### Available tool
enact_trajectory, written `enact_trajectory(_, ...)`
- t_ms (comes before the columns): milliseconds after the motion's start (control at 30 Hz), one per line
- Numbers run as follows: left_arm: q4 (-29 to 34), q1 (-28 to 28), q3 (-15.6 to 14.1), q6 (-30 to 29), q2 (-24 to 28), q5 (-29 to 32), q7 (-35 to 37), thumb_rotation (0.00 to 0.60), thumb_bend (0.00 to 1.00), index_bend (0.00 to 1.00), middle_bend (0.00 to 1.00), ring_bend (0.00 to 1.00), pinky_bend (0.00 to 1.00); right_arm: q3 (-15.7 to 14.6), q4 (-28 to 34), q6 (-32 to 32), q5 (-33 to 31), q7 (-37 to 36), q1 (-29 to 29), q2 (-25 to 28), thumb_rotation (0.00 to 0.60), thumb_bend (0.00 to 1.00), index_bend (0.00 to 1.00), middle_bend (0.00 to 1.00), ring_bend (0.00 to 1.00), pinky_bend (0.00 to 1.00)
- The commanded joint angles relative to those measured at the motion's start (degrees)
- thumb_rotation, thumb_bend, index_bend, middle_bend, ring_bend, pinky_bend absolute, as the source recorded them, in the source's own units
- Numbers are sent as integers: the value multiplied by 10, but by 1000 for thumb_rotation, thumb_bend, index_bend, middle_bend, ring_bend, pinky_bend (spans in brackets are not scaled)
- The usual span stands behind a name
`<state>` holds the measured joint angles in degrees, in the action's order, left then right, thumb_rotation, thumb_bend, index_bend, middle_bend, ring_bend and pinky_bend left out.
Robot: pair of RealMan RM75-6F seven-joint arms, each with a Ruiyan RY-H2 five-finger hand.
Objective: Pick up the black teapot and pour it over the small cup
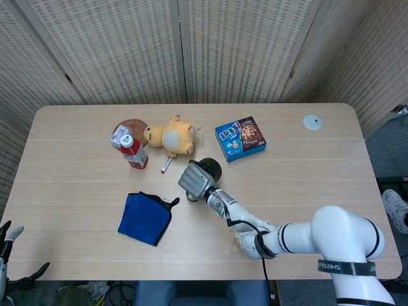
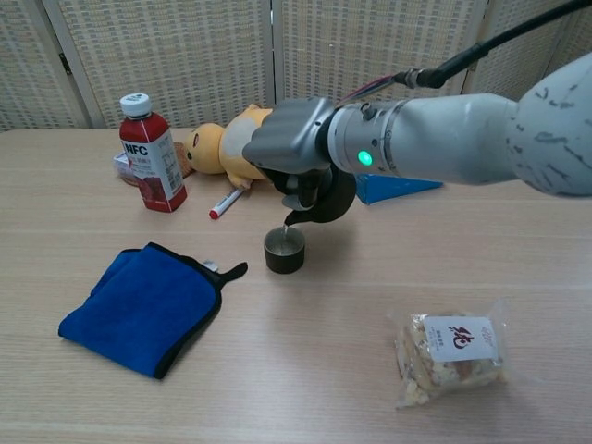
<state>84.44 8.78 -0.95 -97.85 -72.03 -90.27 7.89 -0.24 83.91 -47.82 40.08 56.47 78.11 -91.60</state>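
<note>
My right hand (image 2: 287,148) grips the black teapot (image 2: 326,199) from the side at the middle of the table. The pot is tipped, with its spout just over the small dark cup (image 2: 284,251) that stands on the wood below it. In the head view the same hand (image 1: 194,180) covers the cup, and only part of the teapot (image 1: 211,168) shows behind it. A thin stream of liquid is running out into the cup. My left hand (image 1: 9,245) hangs off the table's lower left corner, fingers apart and holding nothing.
A red NFC bottle (image 2: 153,166), a yellow plush toy (image 1: 171,136) and a marker (image 2: 225,202) lie behind and left of the cup. A blue cloth (image 2: 143,305) is at front left, a snack bag (image 2: 450,350) at front right, and a blue cookie box (image 1: 240,138) behind.
</note>
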Motion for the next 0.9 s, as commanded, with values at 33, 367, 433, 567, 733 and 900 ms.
enact_trajectory(33, 0, 0, 0, 0, 0, 0, 0, 363, 3, 141, 0, 0, 0, -1, 0, -2, 0, 3, 0, 0, 530, 542, 936, 953, 918, 404)
enact_trajectory(367, -1, 1, 0, 0, -1, 0, 1, 362, 3, 141, 0, 0, 0, -3, 1, -8, -5, 18, 3, -2, 534, 542, 936, 953, 919, 404)
enact_trajectory(433, -1, 1, 0, 0, -1, 0, 1, 364, 3, 141, 0, 0, 0, -3, 1, -8, -8, 20, 3, -2, 535, 542, 936, 953, 919, 404)
enact_trajectory(567, -2, 1, 0, 0, -1, 0, 1, 361, 3, 141, 0, 0, 0, -4, 0, -11, -11, 27, 4, -3, 535, 541, 936, 953, 919, 404)
enact_trajectory(733, -3, 1, 0, 1, -1, 0, 2, 362, 3, 141, 0, 0, 0, -5, 2, -14, -14, 34, 5, -3, 536, 542, 936, 953, 919, 404)
enact_trajectory(900, -2, 1, 1, 1, 0, -1, 2, 363, 3, 141, 0, 0, 0, -5, 3, -17, -14, 39, 5, -4, 537, 542, 936, 953, 919, 404)
